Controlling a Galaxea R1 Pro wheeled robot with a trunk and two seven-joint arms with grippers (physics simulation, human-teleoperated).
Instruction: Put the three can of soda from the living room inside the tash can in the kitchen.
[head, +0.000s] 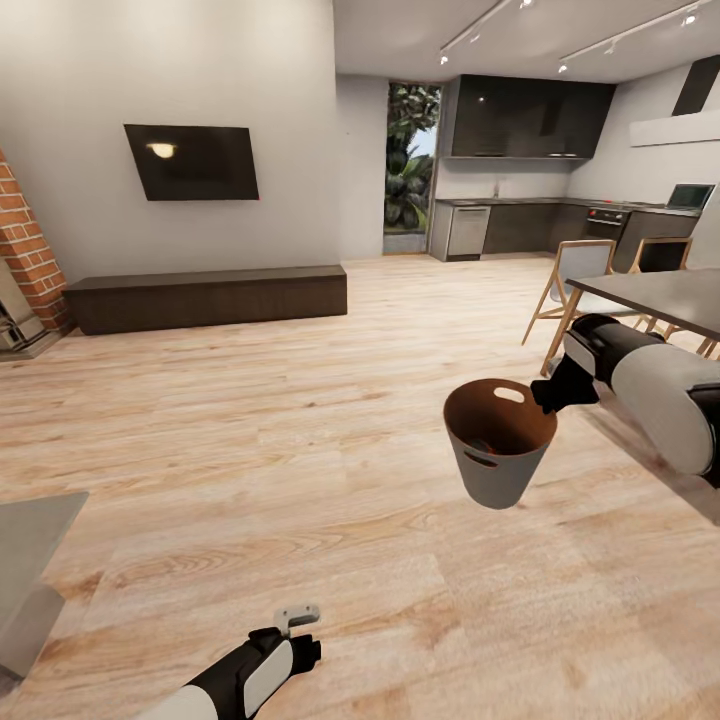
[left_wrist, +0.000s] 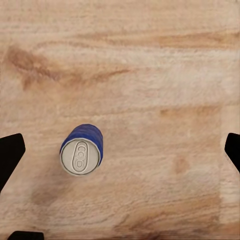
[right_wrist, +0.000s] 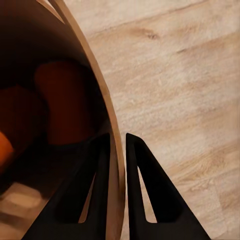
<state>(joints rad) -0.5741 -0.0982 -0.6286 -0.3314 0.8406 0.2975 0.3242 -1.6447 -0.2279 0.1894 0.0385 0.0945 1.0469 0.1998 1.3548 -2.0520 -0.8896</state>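
Right gripper: clamped on the rim of the trash can, one black finger inside the wall and the other outside, as the right wrist view shows.
Trash can: held off the wooden floor at right of centre, tilted a little, its oval handle cutout on the far side.
Soda cans: orange shapes lying in the dark bottom of the bin; how many I cannot tell.
Left gripper: low at the near edge, pointing at the floor; its dark fingertips stand wide apart with nothing between them.
Blue can: upright on the floor below the left gripper, silver top up, touching neither finger.
Kitchen: far right, black upper cabinets above a grey counter.
Living room: black TV on the far wall over a long dark bench, brick fireplace at far left.
Dining table: at right, just beyond the right arm, with wooden chairs.
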